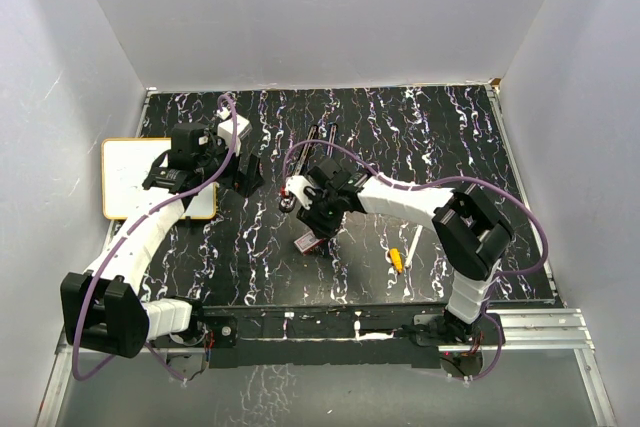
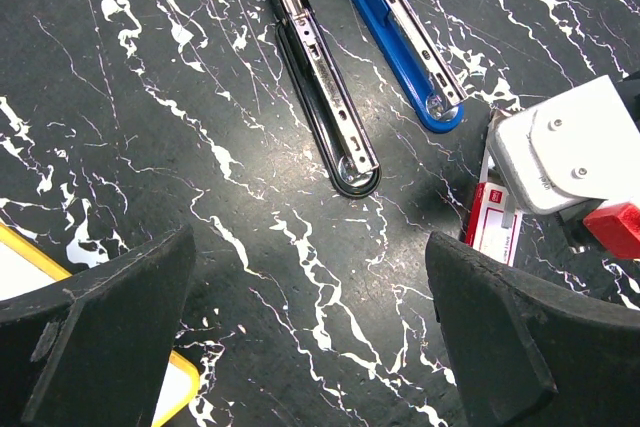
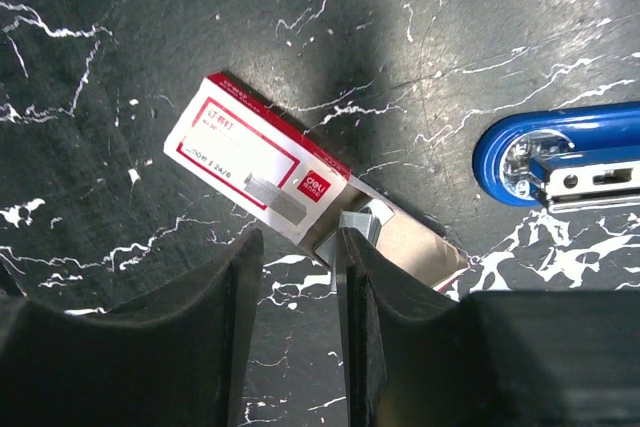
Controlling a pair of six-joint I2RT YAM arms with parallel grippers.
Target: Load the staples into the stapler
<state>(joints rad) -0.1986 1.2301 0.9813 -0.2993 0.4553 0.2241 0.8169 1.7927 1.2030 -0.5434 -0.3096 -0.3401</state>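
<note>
The staples' red-and-white box (image 3: 255, 152) lies flat on the marbled table with its tan tray (image 3: 415, 242) slid out. A grey strip of staples (image 3: 362, 224) shows at the tray's mouth, against my right gripper's right fingertip. My right gripper (image 3: 298, 242) hovers just over the box's near edge, jaws narrowly open with only table between them. A blue stapler (image 2: 400, 37) and a black stapler (image 2: 325, 77) lie opened side by side, metal rails up. The blue stapler's nose (image 3: 540, 162) is just right of the box. My left gripper (image 2: 310, 242) stands wide open and empty, short of the staplers.
A yellow-edged whiteboard (image 1: 140, 177) lies at the table's left edge, under my left arm. A white stick and a yellow-orange object rest right of the box (image 1: 305, 243). Grey walls enclose the table on three sides.
</note>
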